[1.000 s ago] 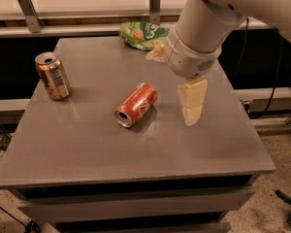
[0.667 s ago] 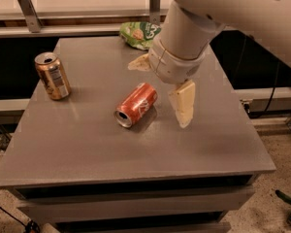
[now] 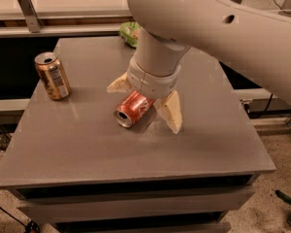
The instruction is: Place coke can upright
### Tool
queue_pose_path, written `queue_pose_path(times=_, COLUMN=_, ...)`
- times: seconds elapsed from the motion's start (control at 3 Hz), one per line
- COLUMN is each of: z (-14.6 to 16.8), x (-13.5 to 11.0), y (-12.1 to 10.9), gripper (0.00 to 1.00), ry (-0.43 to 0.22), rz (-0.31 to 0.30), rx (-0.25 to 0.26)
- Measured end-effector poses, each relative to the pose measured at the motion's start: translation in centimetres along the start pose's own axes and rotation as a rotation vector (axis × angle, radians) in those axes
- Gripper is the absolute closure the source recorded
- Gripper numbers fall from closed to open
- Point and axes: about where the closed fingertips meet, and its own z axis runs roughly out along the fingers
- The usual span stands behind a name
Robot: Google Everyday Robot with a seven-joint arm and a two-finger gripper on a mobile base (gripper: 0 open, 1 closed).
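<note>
Here, on the grey table (image 3: 87, 144) — jaws spread astride toppled coke can (image 3: 134, 108).

I see my gripper (image 3: 143, 108) at the centre of the frame, its fingers (image 3: 170, 111) spread to either side of the coke can (image 3: 130, 112). The coke can lies on its side on the grey table (image 3: 87, 144), silver top towards the lower left. A gold can (image 3: 52, 75) stands upright at the left. A green bag (image 3: 128, 32) peeks out behind the arm, top centre.
</note>
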Motion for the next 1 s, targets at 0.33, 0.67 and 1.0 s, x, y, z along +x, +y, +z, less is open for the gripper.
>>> queue_pose_path(times=0.33, z=0.0, x=0.0, y=0.0, gripper=0.0, ry=0.0, rz=0.0, rx=0.0)
queue_pose_path(times=0.67, z=0.4, x=-0.1, y=-0.7, gripper=0.0, ry=0.035, rz=-0.053, rx=-0.048)
queue_pose_path(times=1.0, z=1.9, x=0.0, y=-1.8, gripper=0.0, ry=0.068, rz=-0.125, rx=-0.131)
